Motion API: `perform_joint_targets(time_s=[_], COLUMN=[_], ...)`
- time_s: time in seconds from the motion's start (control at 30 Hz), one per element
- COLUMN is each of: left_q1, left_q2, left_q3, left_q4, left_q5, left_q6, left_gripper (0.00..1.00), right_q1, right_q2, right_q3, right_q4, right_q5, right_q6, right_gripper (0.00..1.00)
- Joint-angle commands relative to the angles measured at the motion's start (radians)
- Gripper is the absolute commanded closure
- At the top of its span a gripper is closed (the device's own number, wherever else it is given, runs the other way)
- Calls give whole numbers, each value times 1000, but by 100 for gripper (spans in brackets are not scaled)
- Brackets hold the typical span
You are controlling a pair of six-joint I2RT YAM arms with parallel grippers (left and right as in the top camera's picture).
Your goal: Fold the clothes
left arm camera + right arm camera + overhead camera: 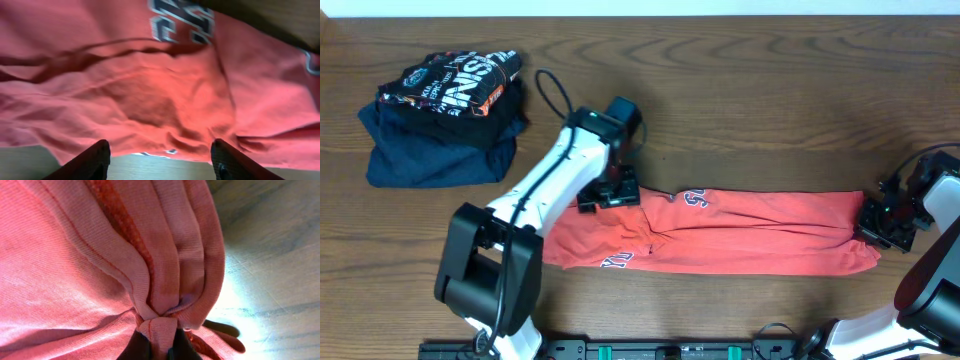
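Pinching a bunched end of the T-shirt (740, 235), the right gripper (159, 347) seems closed.

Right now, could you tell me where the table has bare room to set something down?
Bare table runs beyond the T-shirt, from the left arm to the right edge. Crowded: the far-left corner holds the black shirt on a navy garment.

Overhead even, sharp. Left wrist close-up blurry. Right wrist: glare on surface (240, 305) right of T-shirt (100, 255).
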Motion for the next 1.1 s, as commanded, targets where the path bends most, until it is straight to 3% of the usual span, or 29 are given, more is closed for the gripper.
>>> perform_joint_targets(time_s=[0.0,0.4,0.63,0.83,1.07], left_q1=[32,125,159,180,181], left_q2=[-17,-108,-116,-116,-116], left_q3=[19,19,19,19,19], left_q4=[-9,-8,-9,-14,-8], left_q5=[-16,-35,-35,-35,-60], left_q6=[31,72,72,72,91], left_gripper=[34,34,34,34,34], right_q1=[-1,-82,-72,56,320], right_q2=[53,53,53,52,52], right_q3=[-6,360,541,570,554], right_q4=[18,-216,-376,-472,-533], right_q5=[-14,159,216,195,173], right_q6=[0,136,122,90,130], right_gripper=[99,99,99,99,99])
